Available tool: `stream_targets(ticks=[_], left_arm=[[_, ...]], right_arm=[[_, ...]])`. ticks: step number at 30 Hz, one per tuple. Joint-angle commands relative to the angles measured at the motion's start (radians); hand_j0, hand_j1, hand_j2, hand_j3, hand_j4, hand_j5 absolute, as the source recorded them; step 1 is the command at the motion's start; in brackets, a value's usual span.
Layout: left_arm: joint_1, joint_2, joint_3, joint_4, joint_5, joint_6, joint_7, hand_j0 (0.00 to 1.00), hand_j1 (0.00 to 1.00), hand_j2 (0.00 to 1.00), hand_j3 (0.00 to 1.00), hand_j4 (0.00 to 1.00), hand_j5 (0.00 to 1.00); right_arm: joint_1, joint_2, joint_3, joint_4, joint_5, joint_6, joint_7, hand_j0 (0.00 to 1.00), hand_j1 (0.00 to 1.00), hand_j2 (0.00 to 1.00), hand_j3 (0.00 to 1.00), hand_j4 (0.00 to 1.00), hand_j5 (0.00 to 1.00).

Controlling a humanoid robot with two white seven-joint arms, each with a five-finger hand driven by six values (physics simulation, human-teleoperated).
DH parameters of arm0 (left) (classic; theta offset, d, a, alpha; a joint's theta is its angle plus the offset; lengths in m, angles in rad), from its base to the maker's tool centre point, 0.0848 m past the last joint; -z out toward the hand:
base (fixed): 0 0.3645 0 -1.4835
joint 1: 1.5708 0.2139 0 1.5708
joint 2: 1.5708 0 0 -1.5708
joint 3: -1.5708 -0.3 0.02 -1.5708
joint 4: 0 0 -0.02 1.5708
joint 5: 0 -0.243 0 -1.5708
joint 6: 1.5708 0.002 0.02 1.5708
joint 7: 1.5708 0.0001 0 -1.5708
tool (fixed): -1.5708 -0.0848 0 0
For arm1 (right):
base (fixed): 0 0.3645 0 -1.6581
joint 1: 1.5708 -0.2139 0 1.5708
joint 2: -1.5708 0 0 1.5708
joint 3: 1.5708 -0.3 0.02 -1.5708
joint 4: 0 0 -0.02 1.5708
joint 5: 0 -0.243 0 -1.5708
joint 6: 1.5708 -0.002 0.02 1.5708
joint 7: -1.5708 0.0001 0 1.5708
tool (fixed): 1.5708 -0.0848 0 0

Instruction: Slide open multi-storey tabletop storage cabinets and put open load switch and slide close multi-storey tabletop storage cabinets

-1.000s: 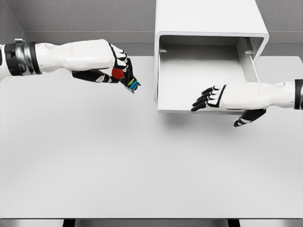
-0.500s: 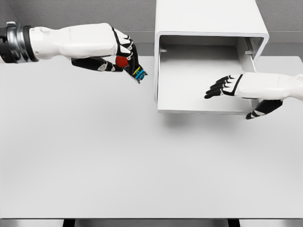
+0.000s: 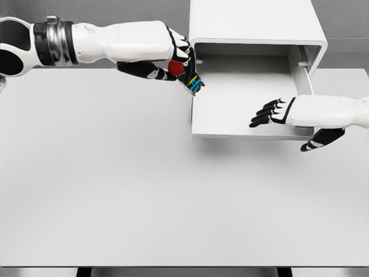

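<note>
Presently, item one: the cabinet [image 3: 253, 23], white, at the far edge of the table [image 3: 115, 190], its drawer [image 3: 242, 115] pulled out toward the robot and showing a bare floor. Item two: the switch [image 3: 185, 74], a small part with a red knob and blue-and-yellow end, pinched in the curled fingers of the left hand [image 3: 173, 57], right at the drawer's left wall and not yet over its floor. Item three: the right hand [image 3: 288, 112], fingers spread and holding nothing, over the drawer's front right corner, thumb hanging below the front lip. Handling note, as a judgement: the switch should be carried clear over the left wall, lowered close to the drawer floor near its middle, and only then released, so it neither catches the rim nor bounces. The right hand looks placed to steady or push the drawer afterward.
</note>
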Motion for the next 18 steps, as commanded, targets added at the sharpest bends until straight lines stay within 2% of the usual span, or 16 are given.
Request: stream_targets(ticks=[1, 9, 18], left_arm=[[0.000, -0.031, -0.002, 0.027, 0.003, 0.002, -0.008, 0.43, 0.43, 0.43, 0.43, 0.43, 0.43], [0.002, -0.145, -0.025, 0.108, -0.034, 0.002, -0.026, 0.43, 0.43, 0.43, 0.43, 0.43, 0.43], [-0.002, -0.212, -0.037, 0.157, -0.063, 0.002, -0.033, 0.43, 0.43, 0.43, 0.43, 0.43, 0.43]], right_arm=[[0.000, -0.002, -0.001, -0.005, -0.010, 0.003, -0.004, 1.00, 1.00, 1.00, 1.00, 1.00, 1.00], [0.000, 0.011, -0.006, -0.005, -0.033, 0.003, -0.018, 1.00, 1.00, 1.00, 1.00, 1.00, 1.00], [0.000, 0.014, -0.004, -0.005, -0.033, 0.003, -0.018, 1.00, 1.00, 1.00, 1.00, 1.00, 1.00]])
